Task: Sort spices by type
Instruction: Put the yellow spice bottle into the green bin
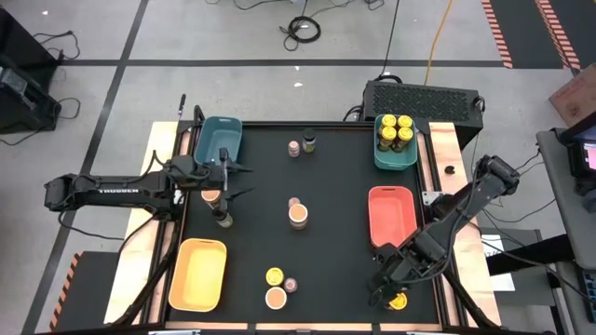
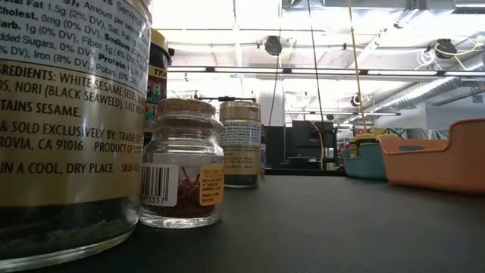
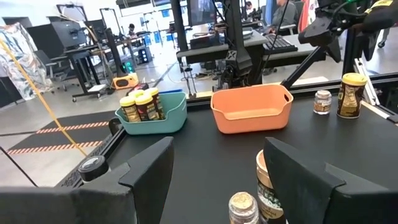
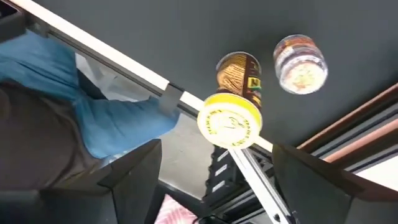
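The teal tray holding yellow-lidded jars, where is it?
High view: the teal tray sits at the table's far right corner, just beyond the orange tray.

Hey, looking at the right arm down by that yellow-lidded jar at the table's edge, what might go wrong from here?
1. The yellow-lidded jar sits at the table edge; a nudge from the open right gripper might push it off.
2. In the right wrist view the jar stands upright, but closing could tip it rather than grip it.
3. The left gripper hovers over jars near the blue tray and may knock them.
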Robot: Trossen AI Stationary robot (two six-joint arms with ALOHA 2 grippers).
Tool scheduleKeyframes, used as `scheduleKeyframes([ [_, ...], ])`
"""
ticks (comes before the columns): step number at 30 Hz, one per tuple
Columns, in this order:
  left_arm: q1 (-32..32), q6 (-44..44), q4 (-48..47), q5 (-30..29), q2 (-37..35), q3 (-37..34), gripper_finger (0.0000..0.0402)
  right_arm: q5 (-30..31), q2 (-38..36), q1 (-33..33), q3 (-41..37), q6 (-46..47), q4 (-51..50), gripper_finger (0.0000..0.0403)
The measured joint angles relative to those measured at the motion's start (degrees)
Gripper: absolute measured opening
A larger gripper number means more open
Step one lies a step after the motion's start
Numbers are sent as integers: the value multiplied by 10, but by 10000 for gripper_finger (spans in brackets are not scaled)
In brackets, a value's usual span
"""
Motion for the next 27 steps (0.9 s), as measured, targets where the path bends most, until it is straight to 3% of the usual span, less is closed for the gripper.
scheduleKeyframes([
  [13,0,0,-1,0,0,0,251,8,4,29,-32,6,18,299],
  [27,0,1,-1,0,0,0,251,10,67,44,-33,-23,43,299],
])
